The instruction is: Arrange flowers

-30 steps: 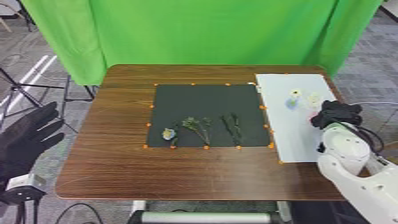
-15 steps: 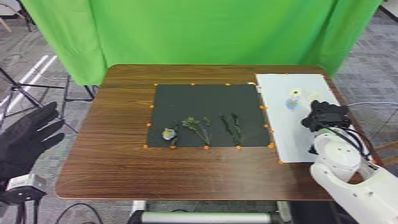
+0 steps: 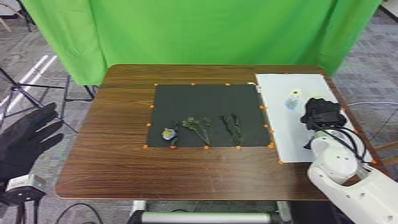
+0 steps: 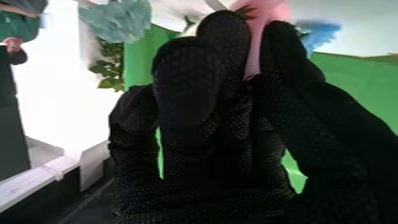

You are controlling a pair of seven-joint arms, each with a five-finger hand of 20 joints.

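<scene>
In the head view, the right hand is hovering over the white sheet. The dark mat is lying to its left, nearer to it than to the left hand, whose fingers are spreading loose and empty. The mat's stems are running lengthwise away from the robot. In the right wrist view, the fingers are apparently pinching a pink flower near their tips.
</scene>
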